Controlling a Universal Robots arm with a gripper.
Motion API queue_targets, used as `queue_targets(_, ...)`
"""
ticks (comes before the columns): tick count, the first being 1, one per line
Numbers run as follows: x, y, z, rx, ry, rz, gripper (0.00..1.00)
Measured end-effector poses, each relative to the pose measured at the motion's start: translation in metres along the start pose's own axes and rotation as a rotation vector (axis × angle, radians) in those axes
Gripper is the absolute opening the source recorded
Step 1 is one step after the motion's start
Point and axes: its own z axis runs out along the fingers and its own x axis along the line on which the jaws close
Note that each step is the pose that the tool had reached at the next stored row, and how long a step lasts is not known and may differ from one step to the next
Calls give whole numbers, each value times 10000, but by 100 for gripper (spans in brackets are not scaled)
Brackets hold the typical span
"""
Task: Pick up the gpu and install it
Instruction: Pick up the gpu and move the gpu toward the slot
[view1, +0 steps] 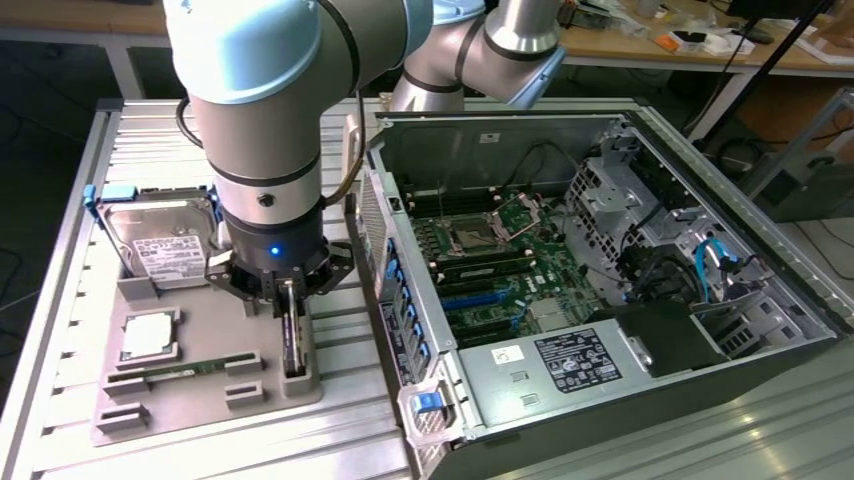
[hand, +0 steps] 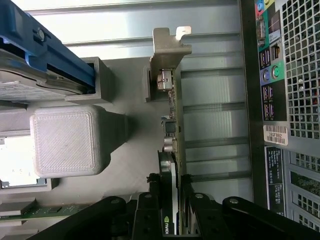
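Gpu (hand: 176, 130) stands on edge in the grey tray (view1: 220, 320); your hand (hand: 170, 179) clamps its board, likely stiff, light, fragile; hold edges, not components

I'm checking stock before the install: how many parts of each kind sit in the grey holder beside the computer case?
hard drive: 1
square silver chip: 1
RAM stick: 1
gpu: 1
Total: 4

Readable markings: sparse.
Nvidia eye logo (hand: 166, 226) on the gpu (hand: 172, 125); white barcode sticker (hand: 275, 135) on the computer case (hand: 300, 75) and hard drive label (view1: 167, 255), print too small to read.
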Motion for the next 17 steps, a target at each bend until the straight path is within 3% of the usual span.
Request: queue_targets(17,0,0,-2,-3,-2,0,27)
